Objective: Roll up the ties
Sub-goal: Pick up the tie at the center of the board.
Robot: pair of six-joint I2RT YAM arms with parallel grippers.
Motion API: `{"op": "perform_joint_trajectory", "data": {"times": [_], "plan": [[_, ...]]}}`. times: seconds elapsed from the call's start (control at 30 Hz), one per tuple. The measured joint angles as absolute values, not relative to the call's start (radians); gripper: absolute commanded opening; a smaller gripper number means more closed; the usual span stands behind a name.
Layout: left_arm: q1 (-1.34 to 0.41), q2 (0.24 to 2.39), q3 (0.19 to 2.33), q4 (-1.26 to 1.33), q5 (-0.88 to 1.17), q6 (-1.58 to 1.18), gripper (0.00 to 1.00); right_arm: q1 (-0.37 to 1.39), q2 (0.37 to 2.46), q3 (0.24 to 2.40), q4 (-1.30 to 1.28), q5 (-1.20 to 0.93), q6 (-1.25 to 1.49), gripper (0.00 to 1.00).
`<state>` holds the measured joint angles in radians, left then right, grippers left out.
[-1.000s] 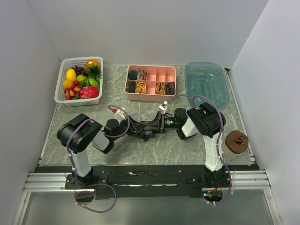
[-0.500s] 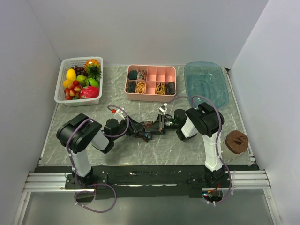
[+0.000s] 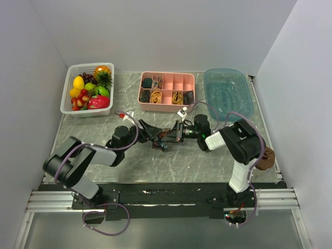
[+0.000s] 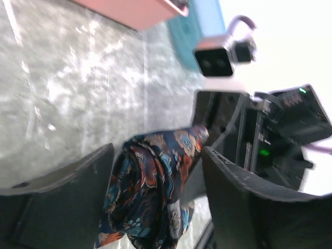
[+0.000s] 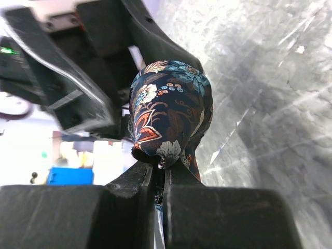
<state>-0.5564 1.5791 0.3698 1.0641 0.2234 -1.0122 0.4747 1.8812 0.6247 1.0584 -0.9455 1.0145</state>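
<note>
One of the ties (image 3: 162,141), dark navy with a reddish, blue and tan paisley pattern, is wound into a roll at the middle of the table, between my two grippers. My left gripper (image 3: 151,133) stands open around the roll (image 4: 155,192), one finger on each side, with a gap on the right side. My right gripper (image 3: 174,136) faces it from the right. In the right wrist view the right gripper (image 5: 162,174) is shut on the lower end of the rolled tie (image 5: 171,111), which stands up above its fingertips.
A pink divided tray (image 3: 166,108) at the back centre holds dark rolls and yellow looped bands. A white basket (image 3: 66,99) of fruit stands back left, a blue tub (image 3: 228,96) back right. A brown round object (image 3: 262,156) sits at the right edge.
The left gripper has opened off the rolled tie. The right gripper has shut on it. Both arms have shifted, and the roll now sits a little farther back.
</note>
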Motion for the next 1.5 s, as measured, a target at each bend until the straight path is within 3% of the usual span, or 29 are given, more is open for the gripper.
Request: {"op": "perform_joint_trajectory", "data": {"times": [0.13, 0.3, 0.5, 0.87, 1.5], "plan": [[-0.556, 1.476, 0.431, 0.852, 0.139, -0.956, 0.87, 0.476, 1.79, 0.652, 0.857, -0.908, 0.907, 0.0], [-0.552, 1.369, 0.49, 0.624, 0.029, -0.883, 0.88, 0.476, 1.72, 0.715, 0.669, -0.878, 0.806, 0.0], [-0.528, 1.302, 0.492, 0.524, -0.005, -0.857, 0.86, 0.476, 1.677, 0.761, 0.545, -0.855, 0.748, 0.0], [-0.515, 1.257, 0.444, 0.594, 0.048, -0.87, 0.83, 0.476, 1.665, 0.788, 0.487, -0.846, 0.744, 0.0], [-0.522, 1.327, 0.414, 0.775, 0.164, -0.973, 0.6, 0.476, 1.666, 0.799, 0.565, -0.846, 0.838, 0.06]]}}
